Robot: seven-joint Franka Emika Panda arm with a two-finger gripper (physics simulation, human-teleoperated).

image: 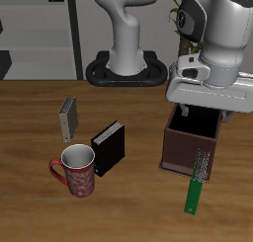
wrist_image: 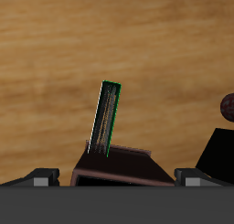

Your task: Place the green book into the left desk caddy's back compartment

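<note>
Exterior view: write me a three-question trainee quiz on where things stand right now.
1. True or false: the green book is already inside the left desk caddy.
2. Which stands nearest the red mug? A) black book B) small grey book C) left desk caddy
3. Fill in: the gripper is above the ____.

Key: 1 false, it stands upright on the table in front of the caddy; 2 A; 3 caddy.

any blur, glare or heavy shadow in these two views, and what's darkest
Exterior view: evenly lit, no glare, soft shadows beside the red mug and black book; the left desk caddy interior is darkest. Wrist view: the green book is sharp, the gripper body a flat grey band.
</note>
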